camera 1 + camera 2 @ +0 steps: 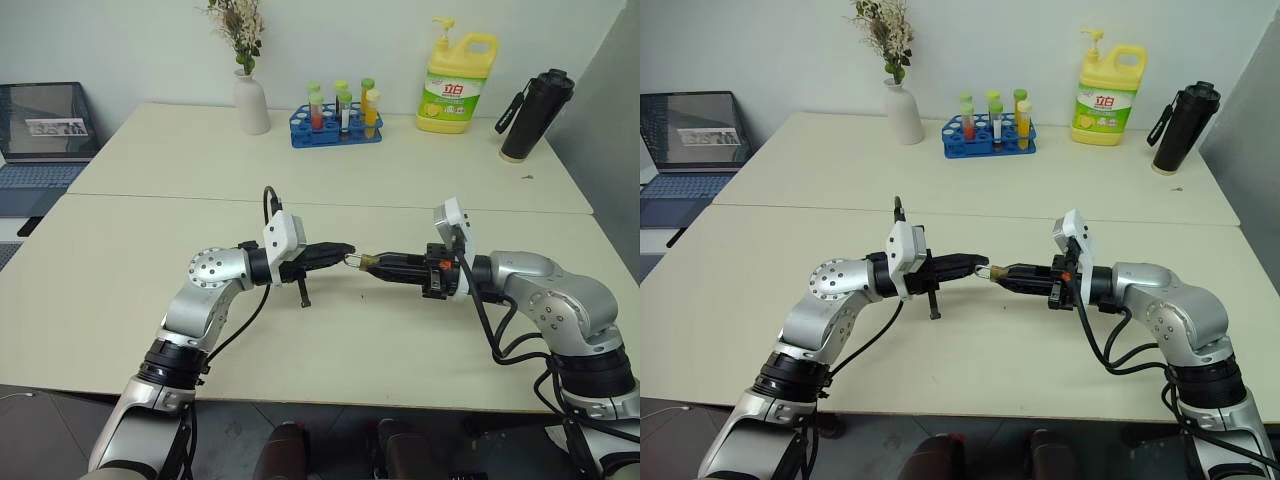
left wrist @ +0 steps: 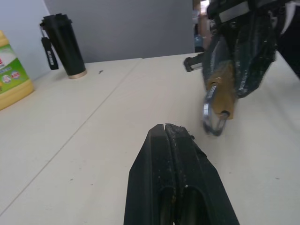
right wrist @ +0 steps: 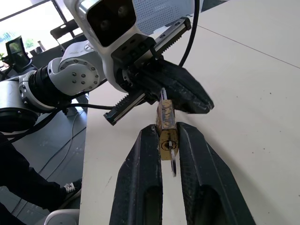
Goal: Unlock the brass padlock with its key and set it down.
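My right gripper [image 3: 167, 128] is shut on the brass padlock [image 3: 166, 121], holding the small golden block between its two black fingers just above the table [image 1: 330, 350]. The silver shackle [image 2: 213, 118] points toward my left gripper [image 1: 348, 250]. That gripper is shut, with nothing visible between its fingers [image 2: 165, 140], and its tips lie close beside the shackle. A thin silvery key [image 3: 172, 161] sticks out of the keyhole at the padlock's other end, toward my right wrist. The two grippers meet tip to tip over the table's middle.
At the back of the table stand a white vase with dried flowers [image 1: 250, 100], a blue rack of test tubes [image 1: 338, 125], a yellow detergent bottle [image 1: 455, 85] and a black flask [image 1: 535, 112]. A laptop [image 1: 45, 130] sits at the far left.
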Robot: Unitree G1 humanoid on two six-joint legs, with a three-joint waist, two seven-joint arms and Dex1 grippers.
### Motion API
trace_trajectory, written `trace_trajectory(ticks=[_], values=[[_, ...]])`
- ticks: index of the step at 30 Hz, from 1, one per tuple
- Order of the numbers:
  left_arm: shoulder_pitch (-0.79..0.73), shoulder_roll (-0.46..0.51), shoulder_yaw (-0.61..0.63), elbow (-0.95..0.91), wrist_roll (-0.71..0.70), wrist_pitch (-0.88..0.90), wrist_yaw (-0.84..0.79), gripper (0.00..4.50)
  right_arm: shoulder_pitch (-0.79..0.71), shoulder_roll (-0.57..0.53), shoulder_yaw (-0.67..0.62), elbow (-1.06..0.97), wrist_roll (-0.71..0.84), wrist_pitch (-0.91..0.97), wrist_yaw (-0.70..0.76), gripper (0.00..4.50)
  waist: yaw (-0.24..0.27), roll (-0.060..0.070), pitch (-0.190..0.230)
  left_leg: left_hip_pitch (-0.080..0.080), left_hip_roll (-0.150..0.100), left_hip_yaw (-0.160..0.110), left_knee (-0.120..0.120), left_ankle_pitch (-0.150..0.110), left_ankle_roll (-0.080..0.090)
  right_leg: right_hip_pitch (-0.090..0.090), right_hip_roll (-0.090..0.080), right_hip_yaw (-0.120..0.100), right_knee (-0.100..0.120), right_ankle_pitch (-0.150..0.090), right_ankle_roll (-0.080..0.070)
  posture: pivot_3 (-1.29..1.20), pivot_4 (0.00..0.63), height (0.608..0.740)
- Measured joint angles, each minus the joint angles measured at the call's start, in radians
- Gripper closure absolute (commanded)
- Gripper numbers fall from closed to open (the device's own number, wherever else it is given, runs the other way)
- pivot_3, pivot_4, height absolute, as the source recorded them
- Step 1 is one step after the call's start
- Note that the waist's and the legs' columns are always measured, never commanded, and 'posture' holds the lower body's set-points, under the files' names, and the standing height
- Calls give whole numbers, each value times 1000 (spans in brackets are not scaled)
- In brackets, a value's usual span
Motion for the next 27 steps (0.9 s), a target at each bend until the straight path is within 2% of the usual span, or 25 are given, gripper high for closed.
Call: trace_trajectory(ticks=[10, 27], values=[[48, 41, 7, -116, -21, 100, -29, 4500, 0, 3, 0, 7, 0, 0, -16, 4353, -1, 0, 0, 0, 0, 0, 0, 0, 0, 0, 0, 0, 0, 0, 0, 0, 150, 740], [36, 36, 55, -210, -100, 237, 14, 4500, 0, 0, 9, 17, -19, -12, -3, 4353, -1, 0, 0, 0, 0, 0, 0, 0, 0, 0, 0, 0, 0, 0, 0, 0, 150, 740]])
